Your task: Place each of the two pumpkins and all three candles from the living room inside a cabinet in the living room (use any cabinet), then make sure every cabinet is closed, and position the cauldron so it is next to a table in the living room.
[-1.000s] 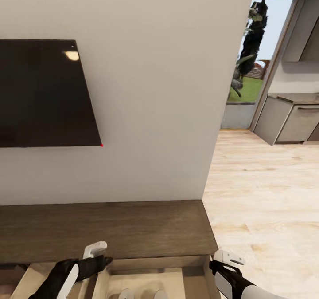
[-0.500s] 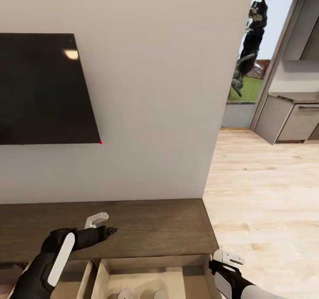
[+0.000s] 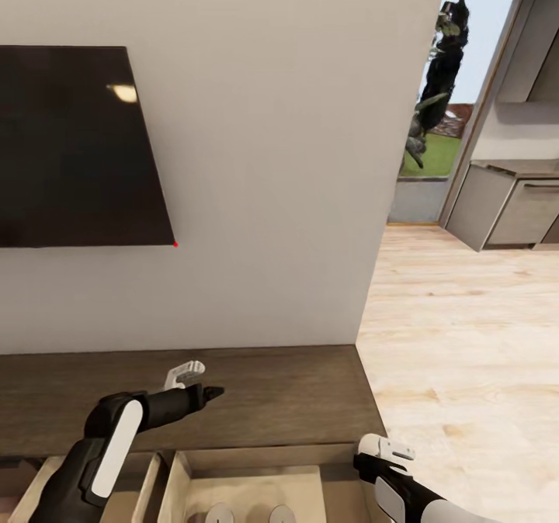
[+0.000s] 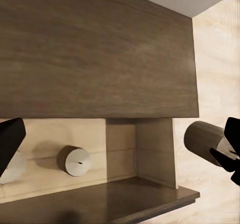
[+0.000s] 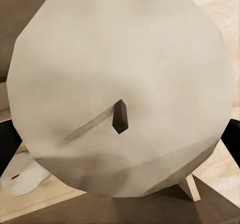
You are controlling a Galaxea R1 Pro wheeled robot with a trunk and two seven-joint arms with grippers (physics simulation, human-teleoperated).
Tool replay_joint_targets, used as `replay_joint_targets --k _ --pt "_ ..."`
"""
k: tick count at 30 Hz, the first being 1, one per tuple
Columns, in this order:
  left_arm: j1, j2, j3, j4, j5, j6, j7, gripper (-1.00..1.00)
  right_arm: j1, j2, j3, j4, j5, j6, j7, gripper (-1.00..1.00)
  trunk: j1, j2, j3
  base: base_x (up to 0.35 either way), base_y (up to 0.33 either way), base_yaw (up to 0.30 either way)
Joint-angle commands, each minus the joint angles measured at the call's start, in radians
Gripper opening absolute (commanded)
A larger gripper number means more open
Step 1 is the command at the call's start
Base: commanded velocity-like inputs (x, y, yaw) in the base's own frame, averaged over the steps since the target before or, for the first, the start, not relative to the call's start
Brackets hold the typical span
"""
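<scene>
A candle (image 5: pixel 120 92) sits pinched in the right claw (image 5: pixel 120 134), its pale top and dark wick facing the wrist camera, with the dark fingers showing at either side of it. In the left wrist view this same candle (image 4: pixel 202 138) appears as a grey-brown cylinder held at the dark fingertips (image 4: pixel 231 149), out over the right end of the open drawer (image 4: pixel 120 149). In the head view the right claw (image 3: pixel 382 453) hangs beside the drawer's right wall (image 3: pixel 359 483).

Below and to the left of the held candle, two more candles stand on the light drawer floor: one (image 4: pixel 75 160) near the middle, another (image 4: pixel 14 166) partly behind a left finger. From the right wrist, one of them (image 5: pixel 22 179) peeks out under the held candle. From the head, their tops (image 3: pixel 220 514) (image 3: pixel 280 514) show at the drawer's front.

The left claw (image 3: pixel 203 387) hovers above the dark-brown top of the cabinet (image 3: pixel 295 391), behind the drawer, its fingers spread and empty.

Further out, a dark television (image 3: pixel 78 147) hangs on the wall (image 3: pixel 272 158), and light wood floor (image 3: pixel 458 337) runs toward grey kitchen units (image 3: pixel 505 213).
</scene>
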Motion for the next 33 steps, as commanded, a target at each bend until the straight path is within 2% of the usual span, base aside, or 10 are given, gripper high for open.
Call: replay_joint_targets --k 1,4,11,17,21,22,28,33 --pt "-0.001 -0.001 0.000 0.000 -0.008 0.004 -0.010 1.00 -0.001 0.000 0.009 0.000 -0.010 -0.003 -0.003 -1.00 0.004 -0.008 -0.004 0.000 0.000 0.000" --pt "-0.001 0.000 -0.001 -0.001 -0.006 0.004 -0.010 1.00 -0.001 0.004 0.009 0.000 -0.010 -0.003 -0.002 -1.00 0.015 -0.029 -0.014 0.000 0.000 0.000" --pt "-0.001 0.005 0.001 -0.002 0.003 0.004 -0.010 1.00 -0.001 0.028 0.010 0.002 -0.009 -0.003 -0.001 -1.00 0.042 -0.078 -0.036 0.000 0.000 0.000" --pt "-0.001 0.008 -0.003 -0.005 0.017 0.006 -0.011 1.00 -0.001 0.034 0.010 0.002 -0.009 0.004 0.001 -1.00 0.065 -0.120 -0.054 0.000 0.000 0.000" --pt "0.000 0.011 -0.002 -0.009 0.052 0.007 -0.012 1.00 -0.001 0.035 0.010 0.002 -0.009 0.034 0.002 -1.00 0.081 -0.148 -0.067 0.000 0.000 0.000" --pt "0.001 0.013 0.000 -0.010 0.070 0.007 -0.012 1.00 -0.001 0.035 0.010 0.002 -0.008 0.053 0.002 -1.00 0.084 -0.155 -0.070 0.000 0.000 0.000" --pt "0.002 0.035 -0.002 -0.012 0.097 0.009 -0.012 1.00 -0.001 0.036 0.012 0.001 -0.009 0.088 0.005 -1.00 0.107 -0.197 -0.089 0.000 0.000 0.000" --pt "0.004 0.043 -0.002 -0.035 0.130 0.009 -0.012 1.00 -0.001 0.037 0.012 0.001 -0.009 0.118 0.057 -1.00 0.127 -0.232 -0.104 0.000 0.000 0.000"
